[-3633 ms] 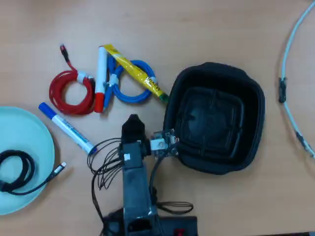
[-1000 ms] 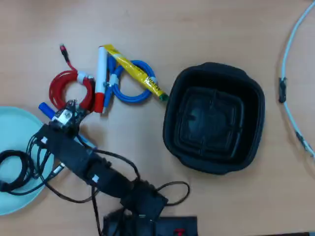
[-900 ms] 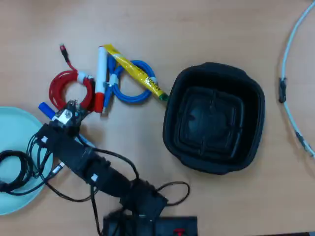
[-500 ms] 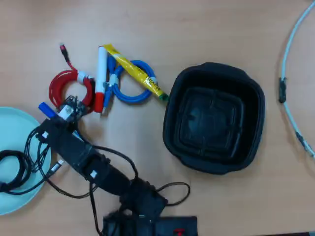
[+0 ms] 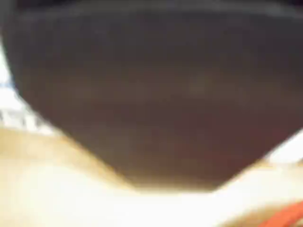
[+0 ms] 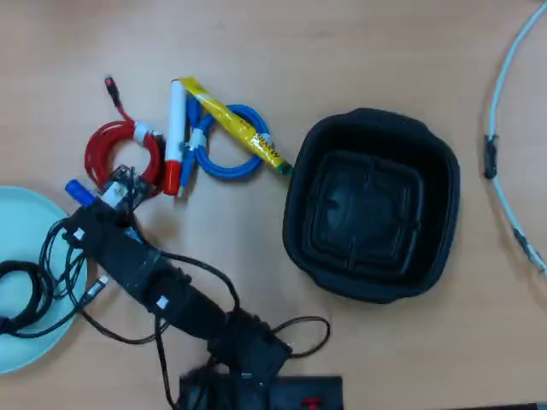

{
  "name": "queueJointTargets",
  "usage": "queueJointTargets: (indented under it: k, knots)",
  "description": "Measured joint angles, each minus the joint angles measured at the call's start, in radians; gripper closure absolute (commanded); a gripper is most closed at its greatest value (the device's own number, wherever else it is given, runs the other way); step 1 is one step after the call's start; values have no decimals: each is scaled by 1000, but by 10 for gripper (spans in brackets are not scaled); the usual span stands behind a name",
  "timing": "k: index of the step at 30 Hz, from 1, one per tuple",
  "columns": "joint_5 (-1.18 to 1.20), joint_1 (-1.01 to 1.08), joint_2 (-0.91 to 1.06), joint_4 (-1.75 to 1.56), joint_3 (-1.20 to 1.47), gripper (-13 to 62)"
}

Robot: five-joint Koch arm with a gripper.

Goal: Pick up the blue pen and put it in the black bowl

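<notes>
Count from the overhead view: three pens, three coiled cables, one bowl, one plate.

- Pens: one white-barrelled marker with a blue cap (image 6: 79, 190), one white marker with a red cap (image 6: 175, 137), one yellow pen with printed lettering (image 6: 238, 130).
- Cables: one red coiled cable (image 6: 115, 154), one blue coiled cable (image 6: 229, 158), one black coiled cable. A single pale grey cable (image 6: 500, 137) runs down the right edge, well apart from the rest.

Blue pen: only its blue cap and a short piece of white barrel show. It pokes out up-left from under my gripper (image 6: 120, 182), just beside the upper right rim of the plate. It is on the left side of the wooden table (image 6: 282, 43), well apart from the bowl. I can't see the label.

My gripper sits right over the pen's barrel, next to the red coil. I can't make out the jaws from above. The wrist view is a blur of dark mass over tan, so I can't tell whether I'm clamped on the pen or just over it.

Containers:
- The large black rounded-square plastic bowl (image 6: 299, 209), with a ridged square base, is right of centre. Nothing is in it. The yellow pen's tip ends just beside its upper left rim.
- The pale turquoise round plate (image 6: 21, 222) is at the left edge. A coiled black cable lies on it, and no pen is on it.

The red-capped marker and the yellow pen lie across the blue coil.
</notes>
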Motion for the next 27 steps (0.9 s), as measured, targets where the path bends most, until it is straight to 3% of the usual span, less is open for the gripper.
queueJointTargets:
  k: [4, 16, 19, 22, 27]
  knots:
    - [12, 0, 0, -17, 3, 354]
    - [12, -3, 0, -37, 5, 367]
    - [12, -2, 0, -46, 5, 446]
    - [12, -2, 0, -55, 20, 591]
    - [12, 2, 3, -57, 94, 555]
